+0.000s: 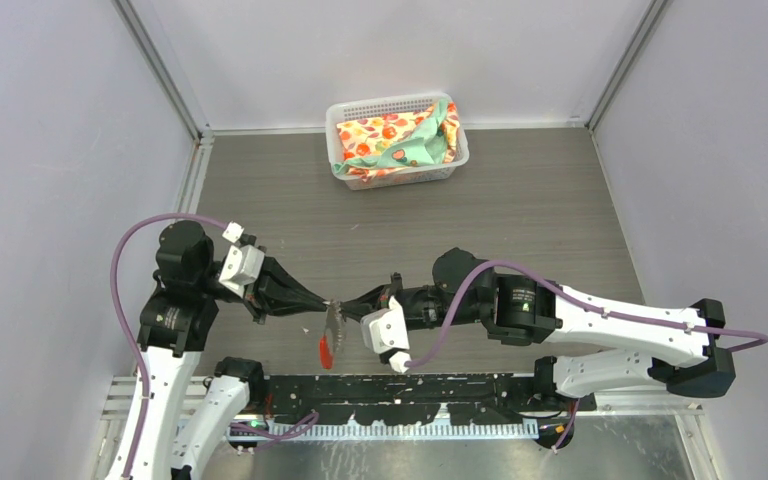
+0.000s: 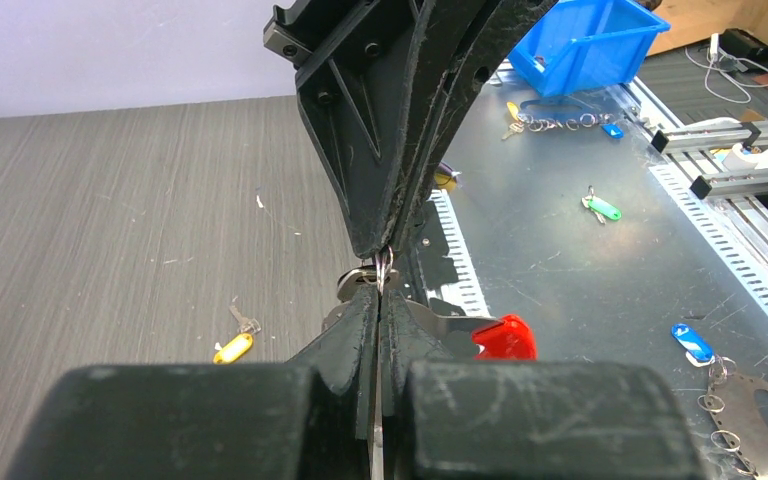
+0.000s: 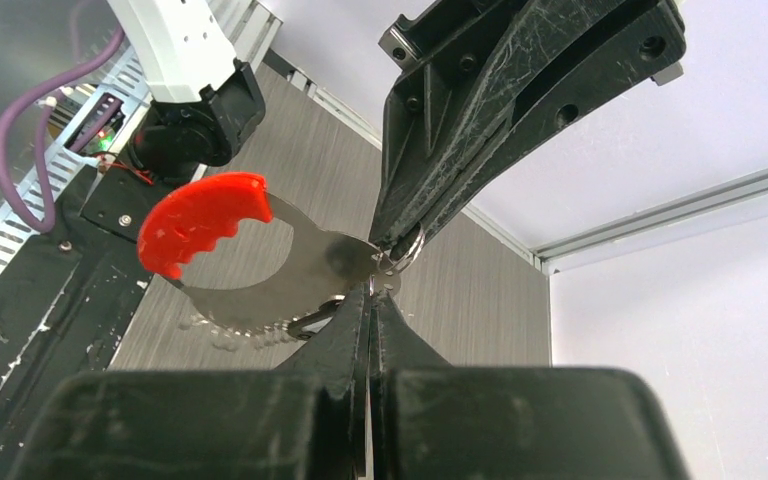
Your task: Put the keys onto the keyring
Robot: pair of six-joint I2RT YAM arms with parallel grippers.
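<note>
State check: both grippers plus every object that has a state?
left gripper: shut on keyring
right gripper: shut on keyring
keyring: in the air, pinched between both grippers, red tag hanging free
yellow key: lying loose on table, not on keyring
basket: upright, crumpled cloth inside
</note>
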